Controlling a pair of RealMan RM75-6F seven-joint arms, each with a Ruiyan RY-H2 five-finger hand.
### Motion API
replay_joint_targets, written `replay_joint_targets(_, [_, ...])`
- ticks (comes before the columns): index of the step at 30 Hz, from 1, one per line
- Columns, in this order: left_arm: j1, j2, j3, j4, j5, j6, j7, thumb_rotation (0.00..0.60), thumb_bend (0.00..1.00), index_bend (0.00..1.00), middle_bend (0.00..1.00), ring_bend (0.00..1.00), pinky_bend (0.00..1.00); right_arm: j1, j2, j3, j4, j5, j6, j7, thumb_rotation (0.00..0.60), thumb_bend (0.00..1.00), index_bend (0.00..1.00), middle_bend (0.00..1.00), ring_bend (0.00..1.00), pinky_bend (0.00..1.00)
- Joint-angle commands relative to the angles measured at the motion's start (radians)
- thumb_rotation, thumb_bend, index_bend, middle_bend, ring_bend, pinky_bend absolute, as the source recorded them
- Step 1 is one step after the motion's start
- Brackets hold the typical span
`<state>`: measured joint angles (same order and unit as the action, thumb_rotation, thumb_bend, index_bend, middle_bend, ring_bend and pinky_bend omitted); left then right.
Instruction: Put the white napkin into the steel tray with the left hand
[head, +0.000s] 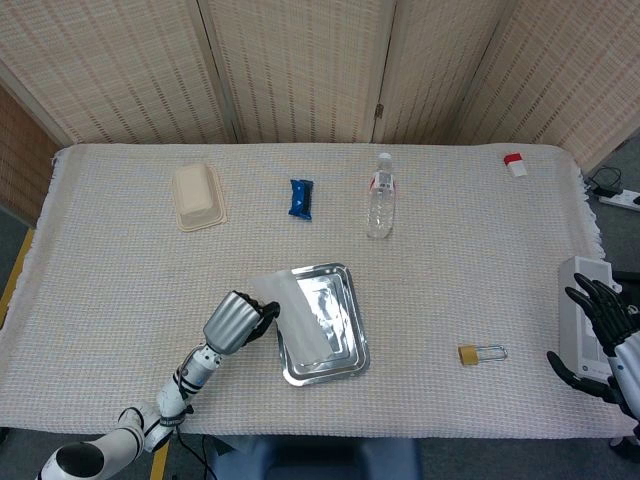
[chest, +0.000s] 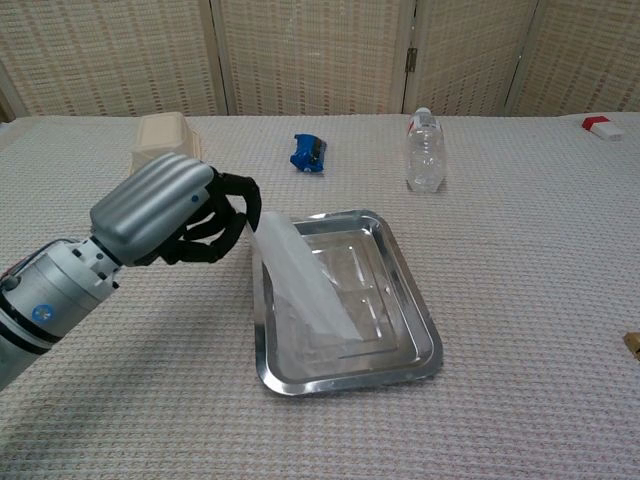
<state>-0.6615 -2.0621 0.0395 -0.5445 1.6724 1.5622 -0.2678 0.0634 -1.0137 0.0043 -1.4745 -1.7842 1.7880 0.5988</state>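
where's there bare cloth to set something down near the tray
Bare cloth lies right of the steel tray, up to the padlock, and behind it, short of the blue packet and water bottle. The near-left corner is also bare. The tray's left edge is crowded: the left hand holds the white napkin there, draped into the tray.

Lab-type test setup: cloth-covered table (head: 480, 260), woven screens (head: 300, 70) behind.

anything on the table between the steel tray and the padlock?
Nothing: in the head view only bare woven tablecloth lies between the steel tray and the padlock. The chest view shows the padlock only as a sliver at its right edge.
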Motion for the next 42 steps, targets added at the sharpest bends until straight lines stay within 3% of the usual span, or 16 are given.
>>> replay_joint_targets(1, [0.04,-0.02,0.038,0.021,0.017,-0.011,-0.024,0.6,0.67,0.63,1.0,1.0,1.0,-0.013,0.017,-0.011,-0.001,-0.024,0.038,0.039,0.6,0.4,0.0,0.0,0.0,0.0])
replay_joint_targets(7, [0.058,-0.057,0.055,0.074,0.027,-0.038,-0.053,0.6,0.67,0.62,1.0,1.0,1.0,-0.021,0.024,-0.018,0.01,-0.041,0.073,0.082,0.6,0.4,0.0,0.0,0.0,0.0])
replay_joint_targets(31, [-0.055,-0.137,-0.01,0.246,-0.01,-0.155,-0.181,0.6,0.57,0.57,1.0,1.0,1.0,-0.011,0.021,-0.015,0.008,-0.012,0.047,0.095,0.6,0.4,0.0,0.0,0.0,0.0])
replay_joint_targets(34, [-0.062,-0.141,-0.016,0.246,-0.019,-0.182,-0.178,0.6,0.5,0.51,1.0,1.0,1.0,-0.012,0.021,-0.014,0.006,-0.01,0.048,0.093,0.6,0.4,0.0,0.0,0.0,0.0])
replay_joint_targets(39, [-0.069,-0.147,-0.023,0.242,-0.036,-0.241,-0.141,0.6,0.28,0.34,1.0,1.0,1.0,-0.018,0.021,-0.011,0.007,-0.008,0.063,0.095,0.6,0.4,0.0,0.0,0.0,0.0])
replay_joint_targets(42, [-0.074,-0.144,-0.028,0.237,-0.041,-0.247,-0.132,0.6,0.23,0.3,1.0,1.0,1.0,-0.02,0.022,-0.009,0.009,-0.003,0.066,0.1,0.6,0.4,0.0,0.0,0.0,0.0])
